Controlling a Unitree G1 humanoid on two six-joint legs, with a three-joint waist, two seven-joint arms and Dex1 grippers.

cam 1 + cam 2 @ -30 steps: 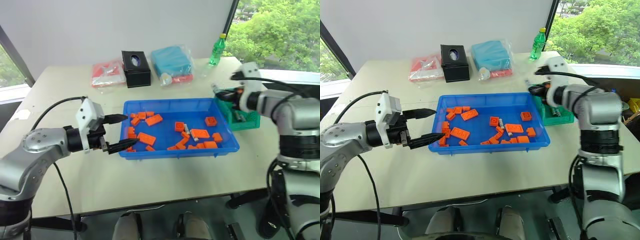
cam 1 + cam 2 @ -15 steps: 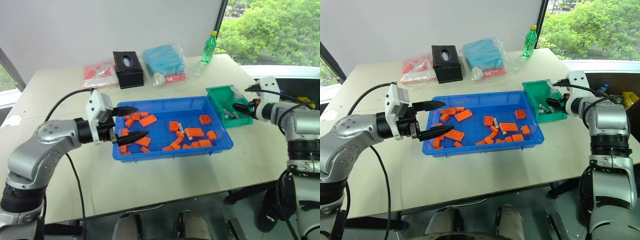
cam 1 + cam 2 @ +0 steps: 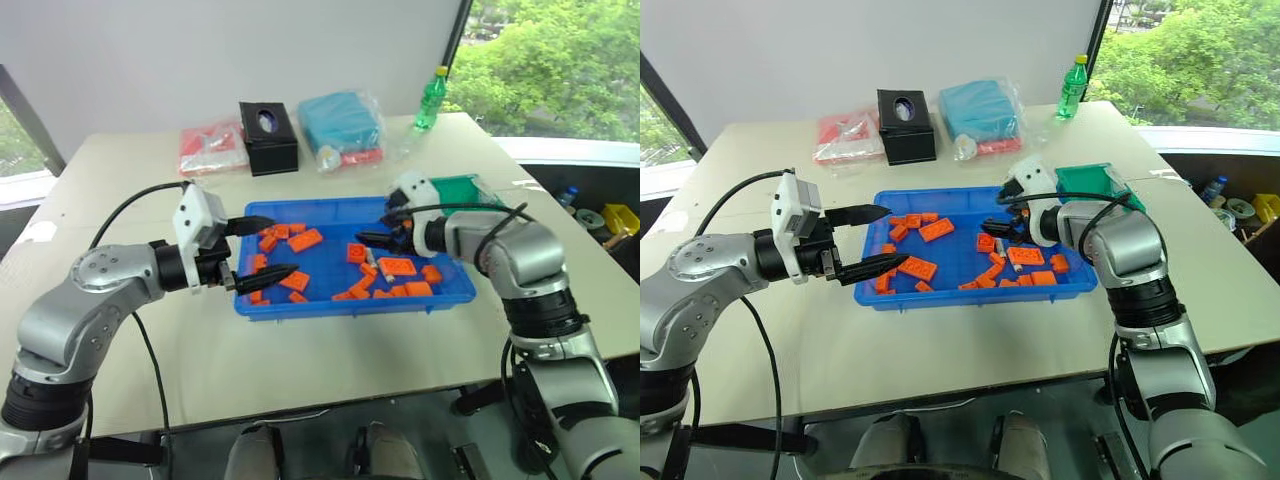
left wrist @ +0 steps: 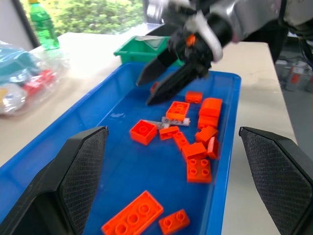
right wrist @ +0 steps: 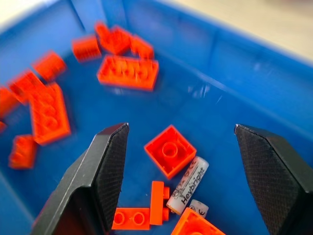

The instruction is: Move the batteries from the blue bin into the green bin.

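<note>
Right claw: my right gripper (image 5: 178,161) has its two black fingers spread wide with nothing between them. I have it over the large shallow bright-blue plastic bin (image 3: 330,212), pointing down into it.

Target under the claw: a small silvery-grey cylindrical battery with printed lettering (image 5: 188,184) lies on the tray floor between the open fingers. It touches a square orange plastic block (image 5: 169,150), and the end of a second battery (image 5: 198,207) shows just beside it. Both are loose; nothing is gripped.

Left claw: my left gripper (image 3: 262,247) is also spread wide and carries nothing. It hangs at the far end of the blue tray from the right claw, its fingertips over the rim there, with flat orange blocks (image 4: 134,216) below and ahead of it.

Destination: the small deep green plastic bin with the sloped front (image 3: 1092,182) sits just behind my right claw, against the tray's end. I cannot see inside it.

Done so far: I cannot tell how many batteries are in the green bin.

Left to do: at least the two batteries under the right claw, as I judge it. The orange clutter may hide more.

Next step, my reading: lower and close on the lettered battery, keeping the fingers clear of the square block.
</note>
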